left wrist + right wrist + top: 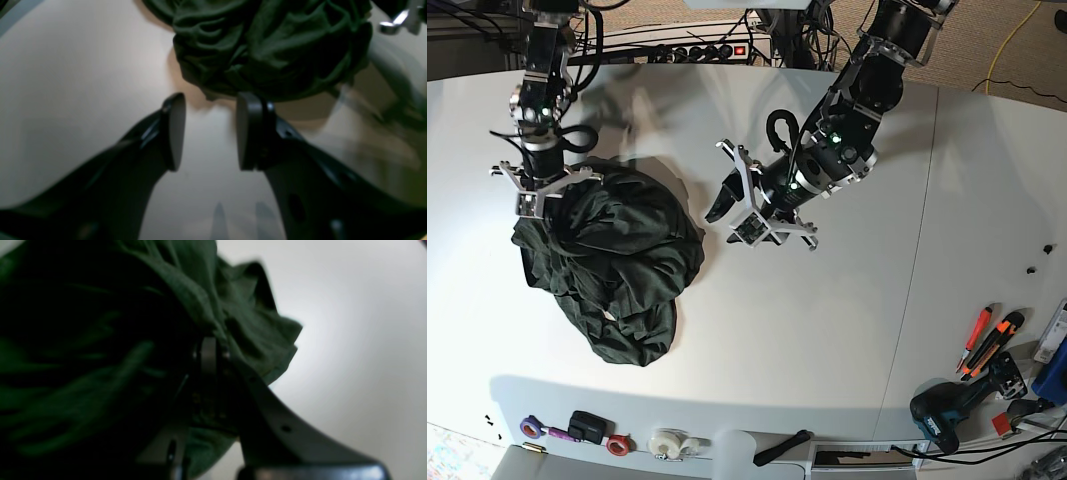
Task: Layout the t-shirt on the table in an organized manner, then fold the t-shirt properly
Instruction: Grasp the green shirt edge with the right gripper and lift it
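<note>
**T-shirt bunched at nine o'clock, right claw clenched on it**

T-shirt (pixel 612 265) lies in a crumpled dark green heap on the white table (pixel 847 330), toward nine o'clock from the table's centre in my base view. My right gripper (pixel 539 205) sits at the heap's eleven o'clock edge, clenched on a fold of the cloth; the right wrist view shows fabric pinched at the fingers. My left gripper (pixel 735 210) hovers just beside the heap at its three o'clock, jaws apart, grasping nothing. Hand tools (pixel 987 340) lie near the table's four o'clock corner.
</note>
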You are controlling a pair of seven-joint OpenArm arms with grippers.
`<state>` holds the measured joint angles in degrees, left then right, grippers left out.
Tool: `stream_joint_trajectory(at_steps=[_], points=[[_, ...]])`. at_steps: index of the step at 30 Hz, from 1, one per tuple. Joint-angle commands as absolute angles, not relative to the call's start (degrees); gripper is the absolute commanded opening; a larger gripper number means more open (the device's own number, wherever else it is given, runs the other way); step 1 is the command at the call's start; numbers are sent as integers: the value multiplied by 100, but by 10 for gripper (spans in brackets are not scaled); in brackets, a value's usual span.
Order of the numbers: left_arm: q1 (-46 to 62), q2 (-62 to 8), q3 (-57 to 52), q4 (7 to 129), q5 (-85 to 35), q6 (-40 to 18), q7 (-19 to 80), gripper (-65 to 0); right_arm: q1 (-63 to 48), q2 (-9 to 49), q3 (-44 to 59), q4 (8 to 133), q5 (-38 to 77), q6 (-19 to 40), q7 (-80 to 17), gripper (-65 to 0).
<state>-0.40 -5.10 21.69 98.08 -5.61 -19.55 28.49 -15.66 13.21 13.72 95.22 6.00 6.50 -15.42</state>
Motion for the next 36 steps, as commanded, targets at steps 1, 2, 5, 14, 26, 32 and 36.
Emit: stream_joint_trajectory(at_steps=[1, 2, 5, 14, 26, 32, 36], points=[[-93, -482, 2163, 9909, -620, -1953, 2698, -392, -1647, 1396, 1398, 9841, 642, 663, -1413, -650], [-80, -482, 2163, 9909, -622, -1955, 2700, -392, -1774, 1398, 1400, 10071, 639, 663, -1468, -650], [-78, -482, 2163, 9909, -622, -1955, 2700, -392, -2167, 1398, 1400, 10759, 587, 663, -1769, -650], [-80, -482, 2163, 9909, -622, -1955, 2700, -392, -3319, 1398, 1398, 12374, 346, 777, -2812, -650], [-80, -499, 2163, 9909, -622, -1955, 2703, -392, -4438, 1396, 1393, 13500, 720, 1747, -4512, -650], [-80, -676, 2163, 9909, -628, -1953, 2698, -392, -4462, 1396, 1299, 13500, 2453, 3234, -4735, -650], [-82, -773, 2161, 9909, -624, -1916, 2698, -392, -4324, 1396, 958, 13500, 2762, 3524, -4333, -650]])
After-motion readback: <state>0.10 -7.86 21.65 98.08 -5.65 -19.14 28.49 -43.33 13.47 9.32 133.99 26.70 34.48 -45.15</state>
